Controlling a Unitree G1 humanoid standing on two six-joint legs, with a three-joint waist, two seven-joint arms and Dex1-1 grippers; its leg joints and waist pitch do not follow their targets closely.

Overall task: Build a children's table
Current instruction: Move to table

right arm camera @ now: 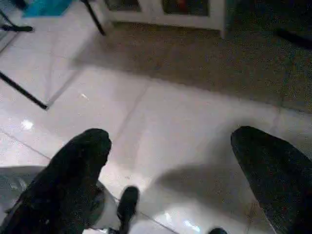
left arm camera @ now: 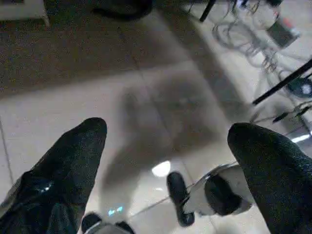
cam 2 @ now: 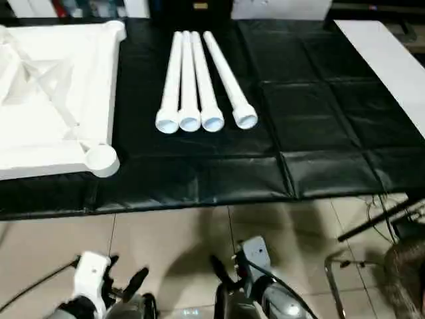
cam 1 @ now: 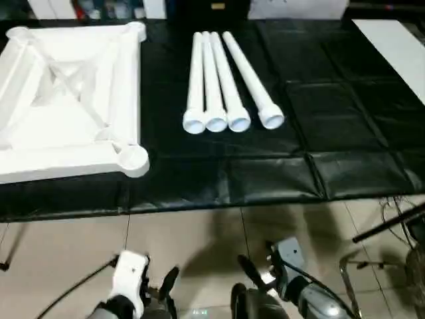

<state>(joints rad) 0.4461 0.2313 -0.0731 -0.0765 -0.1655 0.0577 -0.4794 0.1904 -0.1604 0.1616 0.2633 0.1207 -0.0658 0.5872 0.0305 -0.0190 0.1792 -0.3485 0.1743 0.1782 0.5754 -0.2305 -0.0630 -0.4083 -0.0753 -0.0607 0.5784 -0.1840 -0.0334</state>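
The children's table lies in parts on the black-covered work table (cam 1: 332,133). Its white square top (cam 1: 66,100) rests upside down at the left, ribs and round corner sockets facing up. Several long white tube legs (cam 1: 222,80) lie side by side in the middle, their open ends toward me. Both grippers hang low over the tiled floor, in front of the work table's near edge and apart from every part. My left gripper (left arm camera: 165,141) is open with only floor between its black fingers. My right gripper (right arm camera: 170,146) is also open and holds nothing.
A flat white rounded panel (cam 1: 398,46) lies at the work table's back right. On the floor to the right are a black stand leg (cam 1: 392,226), a metal frame (cam 1: 352,272) and cables. The right gripper (left arm camera: 195,195) shows in the left wrist view.
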